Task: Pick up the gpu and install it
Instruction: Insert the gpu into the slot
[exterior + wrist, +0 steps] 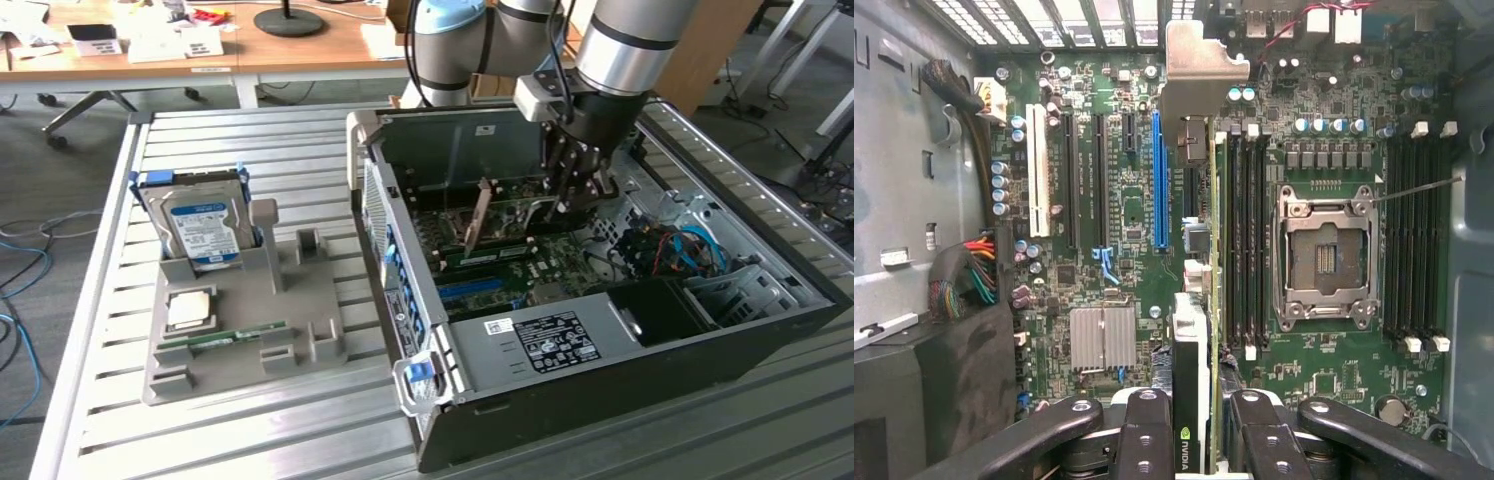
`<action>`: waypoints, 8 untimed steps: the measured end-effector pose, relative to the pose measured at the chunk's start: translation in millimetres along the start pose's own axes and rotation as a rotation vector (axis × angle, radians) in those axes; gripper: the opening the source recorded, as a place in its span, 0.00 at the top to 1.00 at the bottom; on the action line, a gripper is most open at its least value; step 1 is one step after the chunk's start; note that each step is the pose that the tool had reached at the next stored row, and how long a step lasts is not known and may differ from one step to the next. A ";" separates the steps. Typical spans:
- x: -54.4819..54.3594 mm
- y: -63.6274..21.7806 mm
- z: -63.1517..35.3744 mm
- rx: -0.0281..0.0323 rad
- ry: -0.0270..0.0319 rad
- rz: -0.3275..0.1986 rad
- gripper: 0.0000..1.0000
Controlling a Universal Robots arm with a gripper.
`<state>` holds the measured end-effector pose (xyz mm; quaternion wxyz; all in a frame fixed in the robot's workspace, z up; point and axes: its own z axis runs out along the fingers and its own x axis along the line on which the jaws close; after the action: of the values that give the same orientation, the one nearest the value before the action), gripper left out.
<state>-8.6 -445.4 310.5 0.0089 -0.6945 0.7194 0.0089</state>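
Inside the open black tower computer case [641, 390] on the slatted metal desk [267, 440], the robot's black gripper [1201, 432] clamps its fingers [1144, 430] on the dark fan-cooled gpu [1191, 340]. The card is held edge-down over the green motherboard [1104, 280], silver bracket toward the case's vented rear, apparently to meet a slot.

Legible marking: the word "NVIDIA" under a green logo, printed on the narrow edge of the gpu [1189, 390], wrist view; exterior view: blue-and-white label on the hard drive [203, 228], print too small to read; black-and-white rating label [547, 340] on the grey cover inside the computer case [601, 400], likewise unreadable.
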 end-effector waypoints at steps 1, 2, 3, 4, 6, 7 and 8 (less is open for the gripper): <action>0.0 0.4 0.0 0.0000 0.0000 0.000 0.73; 0.0 0.4 0.0 0.0000 0.0000 0.000 0.73; 0.0 0.4 0.0 0.0000 0.0000 0.000 0.73; 0.0 0.5 0.0 0.0000 0.0000 0.000 0.73; 0.0 0.4 0.0 0.0000 0.0000 0.000 0.73; 0.0 0.4 0.0 0.0000 0.0000 0.000 0.73; 0.0 0.6 0.0 0.0000 0.0000 0.000 0.73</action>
<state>-9.2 -445.4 310.5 0.0089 -0.6946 0.7193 0.0089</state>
